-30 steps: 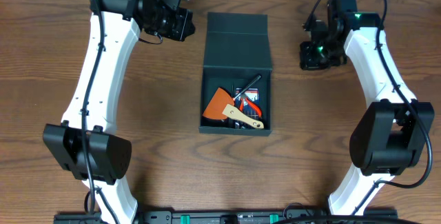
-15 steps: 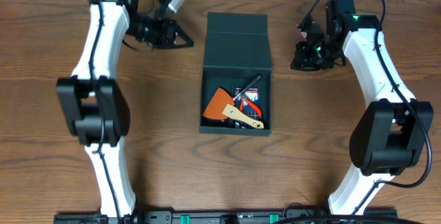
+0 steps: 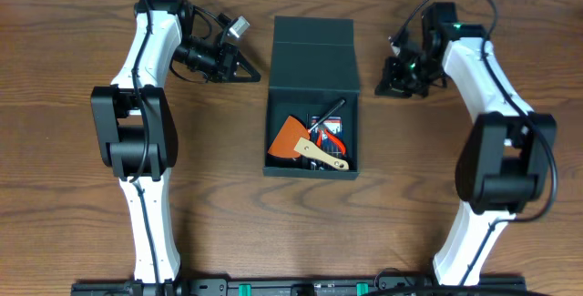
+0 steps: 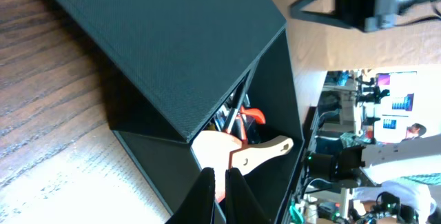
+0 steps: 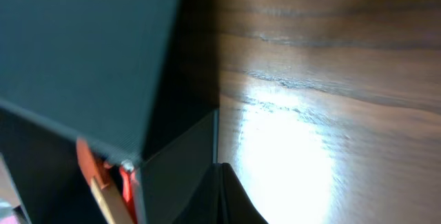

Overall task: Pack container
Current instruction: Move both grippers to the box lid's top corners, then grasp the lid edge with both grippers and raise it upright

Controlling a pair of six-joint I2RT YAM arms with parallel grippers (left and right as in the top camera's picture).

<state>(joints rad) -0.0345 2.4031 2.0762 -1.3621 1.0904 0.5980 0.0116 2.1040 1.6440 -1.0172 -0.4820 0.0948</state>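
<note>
The container is a dark teal-black box in the middle of the table, with its flap lid raised at the far end. Inside lie an orange scraper with a wooden handle, red pliers and a thin black tool. My left gripper is shut and empty, just left of the lid, pointing at it. My right gripper is shut and empty, just right of the lid. The left wrist view shows its fingers close to the box. The right wrist view shows its fingers beside the box wall.
The brown wooden table extends around the box. Both white arms reach in from the near edge, the left one and the right one. A rail runs along the near edge.
The left arm has swung and turned, bringing its gripper down and right toward the lid's left side. The right gripper has shifted left toward the lid's right side. The box has not moved.
</note>
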